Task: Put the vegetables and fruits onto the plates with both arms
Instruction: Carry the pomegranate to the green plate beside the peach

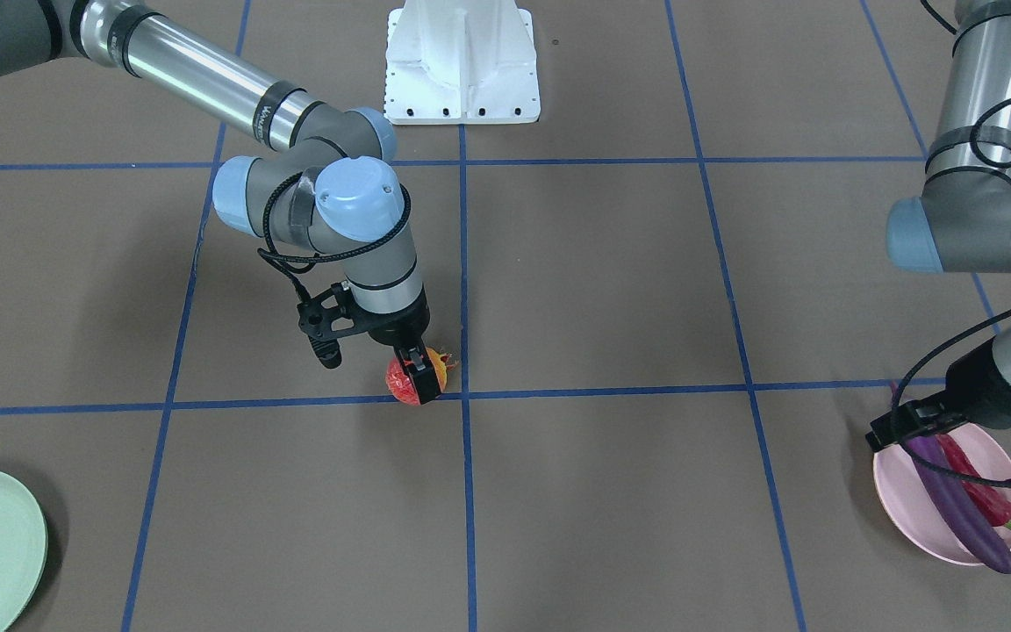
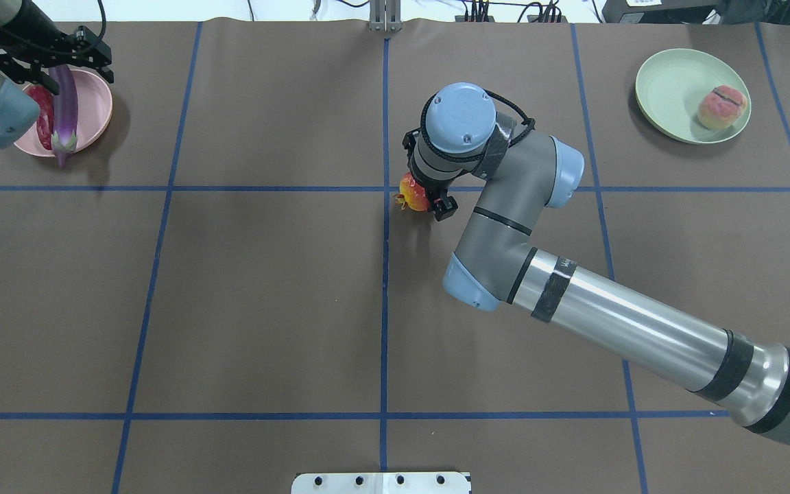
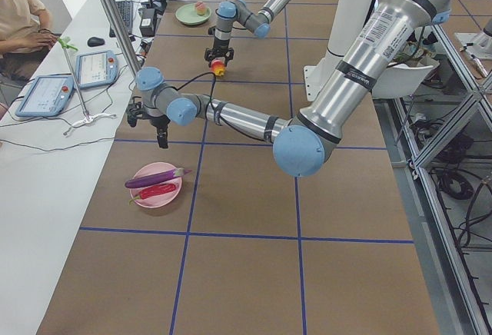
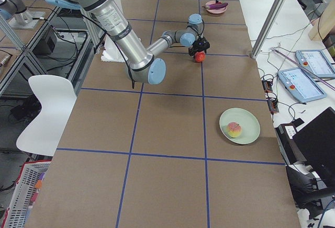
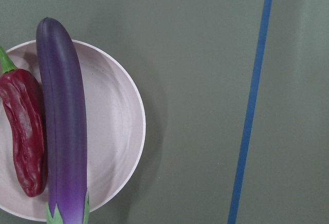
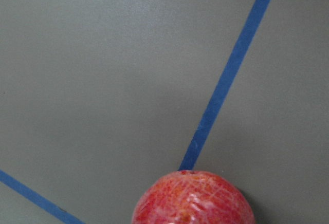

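Your right hand is closing around the pomegranate on the bench — left hand gapes wide above the eggplant.

Green plate cut by front view's edge, pomegranate half behind right hand

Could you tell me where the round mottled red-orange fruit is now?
In the overhead view, the round mottled red-orange fruit sits mid-table beside a blue tape crossing, under the right gripper.
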Action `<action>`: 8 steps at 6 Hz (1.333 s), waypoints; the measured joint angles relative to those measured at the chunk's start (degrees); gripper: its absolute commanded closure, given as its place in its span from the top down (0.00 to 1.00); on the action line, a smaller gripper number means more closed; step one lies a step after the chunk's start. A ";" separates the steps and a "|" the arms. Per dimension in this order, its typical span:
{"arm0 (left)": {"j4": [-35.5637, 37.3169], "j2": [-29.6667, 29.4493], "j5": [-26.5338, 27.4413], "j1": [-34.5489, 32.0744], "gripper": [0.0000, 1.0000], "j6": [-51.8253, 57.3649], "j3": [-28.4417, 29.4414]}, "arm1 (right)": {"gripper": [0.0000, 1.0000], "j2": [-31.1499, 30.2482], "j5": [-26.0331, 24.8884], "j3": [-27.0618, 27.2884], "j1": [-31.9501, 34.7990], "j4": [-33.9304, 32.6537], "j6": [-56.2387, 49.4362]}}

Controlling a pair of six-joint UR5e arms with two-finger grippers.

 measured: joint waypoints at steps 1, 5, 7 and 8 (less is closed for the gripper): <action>0.01 0.00 0.00 0.00 1.00 -0.04 -0.13 | 0.00 0.05 0.08 0.08 0.02 0.24 -0.16; 0.18 -0.17 -0.25 0.28 1.00 -0.87 -1.06 | 0.00 -5.91 9.67 2.16 14.43 -0.49 -25.62; 0.19 -0.22 -0.14 1.68 1.00 -3.62 -2.38 | 0.00 -9.77 11.04 -2.70 24.03 -0.42 -49.42; 0.18 -0.22 -0.11 1.98 1.00 -4.22 -2.68 | 0.00 -10.37 11.14 -6.85 28.28 -0.41 -60.18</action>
